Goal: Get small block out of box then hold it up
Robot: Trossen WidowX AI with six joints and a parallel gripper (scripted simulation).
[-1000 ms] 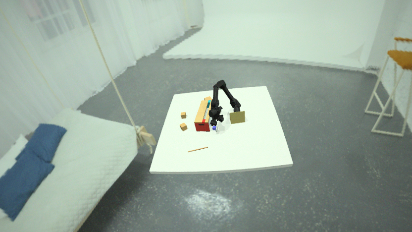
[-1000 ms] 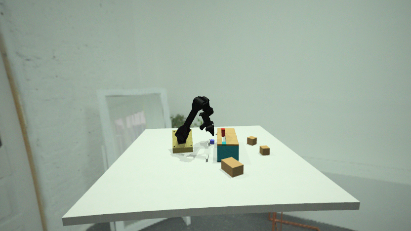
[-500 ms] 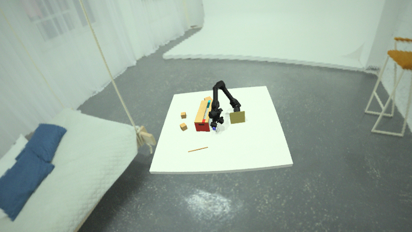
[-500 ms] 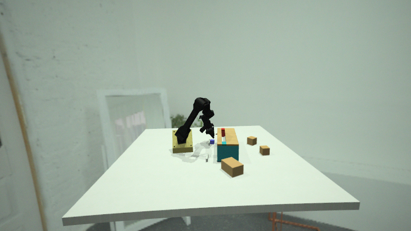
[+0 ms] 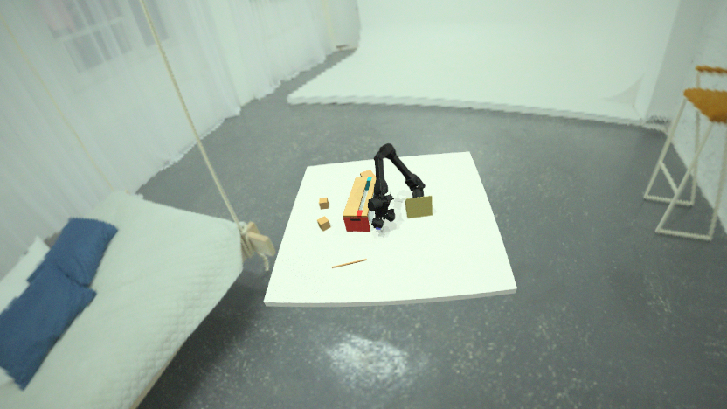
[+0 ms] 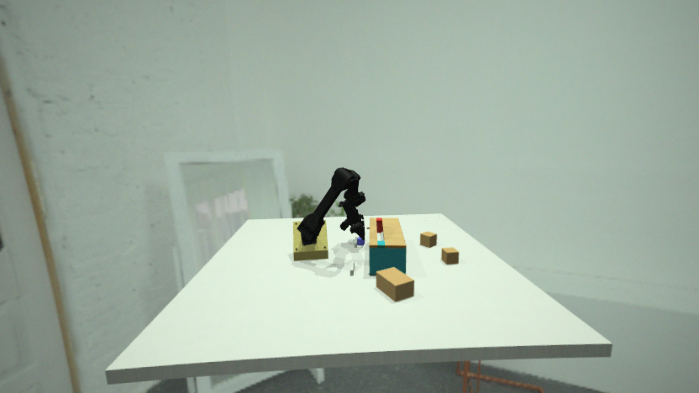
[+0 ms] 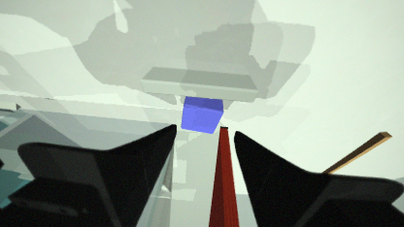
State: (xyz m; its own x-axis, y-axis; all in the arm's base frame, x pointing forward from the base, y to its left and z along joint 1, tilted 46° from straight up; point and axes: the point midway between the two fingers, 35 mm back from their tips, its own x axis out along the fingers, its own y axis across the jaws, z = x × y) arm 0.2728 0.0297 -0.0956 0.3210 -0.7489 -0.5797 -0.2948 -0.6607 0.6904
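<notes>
Block: the small blue cube [image 5: 377, 228] [image 6: 360, 241] [image 7: 201, 115] is out on the white table [image 5: 406, 274] [image 6: 342, 312] [image 7: 359, 44], close by the box's red end.
Box: the tan-topped box with red and teal ends [image 5: 357, 196] [image 6: 386, 261] [image 7: 223, 189] stands upright, just beside my fingers.
Fingers: the black two-finger gripper [image 5: 384, 222] [image 6: 354, 227] [image 7: 205, 132] is fairly wide apart, with nothing in it.
Which way: in my wrist view, the cube is past the fingertips, up the picture, and a bit nearer the left one.
Long side: none that I can tell; it looks about as long as it is wide.
In the way: the red wall shows between the fingers, and a pale grey bar [image 7: 199, 88] lies right behind the cube.
Next, I think: reach out past the red wall, then go down around the cube.
Watch out: a finger could bump the box or land on the bar.
</notes>
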